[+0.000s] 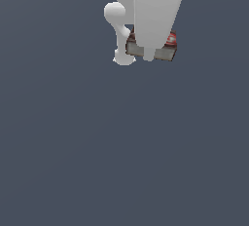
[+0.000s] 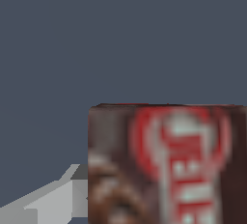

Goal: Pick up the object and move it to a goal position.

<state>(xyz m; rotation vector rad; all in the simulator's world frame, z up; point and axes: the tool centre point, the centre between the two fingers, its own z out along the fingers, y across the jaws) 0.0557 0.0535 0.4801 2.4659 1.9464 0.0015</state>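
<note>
End effector (image 1: 148,57) down over box (image 1: 166,53), near top of exterior view.

From exterior view's left: white arm link, then grey-tan box side, red label peeking out at right. Fingers mostly hidden; cannot tell whether pinching box. In wrist view, grey finger (image 2: 53,201) just beside box (image 2: 166,165). Plain dark counter (image 1: 121,147) beneath.

The box (image 2: 166,165) fills much of the wrist view, close to the camera, its dark-brown face turned toward it with a red-and-white round label whose blurred lettering cannot be read. One pale grey finger (image 2: 46,201) of the pincer shows beside the box, reaching up to its edge, though whether it presses on the box cannot be told from here. Beyond both lies a plain blue-grey ground (image 2: 96,39).
</note>
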